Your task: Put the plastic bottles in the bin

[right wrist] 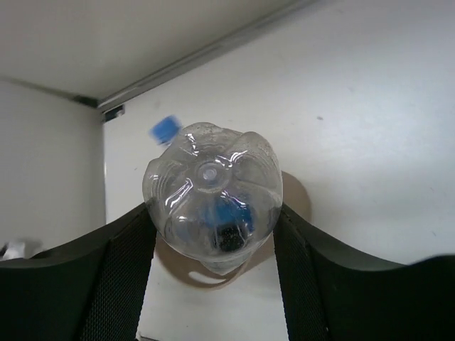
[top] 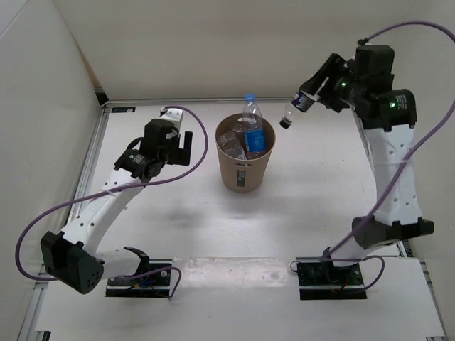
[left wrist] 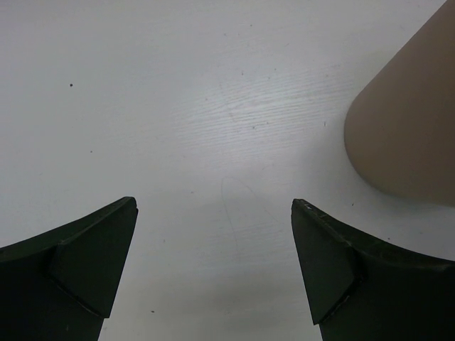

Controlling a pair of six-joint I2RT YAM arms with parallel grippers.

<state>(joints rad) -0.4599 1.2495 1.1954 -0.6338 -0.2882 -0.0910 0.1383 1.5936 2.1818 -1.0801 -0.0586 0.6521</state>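
The tan round bin (top: 244, 174) stands in the middle of the white table. One clear bottle with a blue cap (top: 250, 114) sticks upright out of it, and other clear bottles (top: 231, 144) lie inside. My right gripper (top: 318, 87) is raised to the right of the bin and shut on a dark-labelled plastic bottle (top: 298, 105), which tilts cap-down toward the bin. In the right wrist view the bottle's base (right wrist: 210, 192) fills the space between the fingers of the right gripper (right wrist: 213, 222), with the bin's rim (right wrist: 173, 261) below. My left gripper (top: 183, 147) (left wrist: 213, 241) is open and empty, left of the bin (left wrist: 409, 128).
White enclosure walls rise behind and to the left, with a metal rail (top: 149, 104) along the table's back edge. Purple cables (top: 202, 135) loop off both arms. The arm base plates (top: 330, 273) sit at the near edge.
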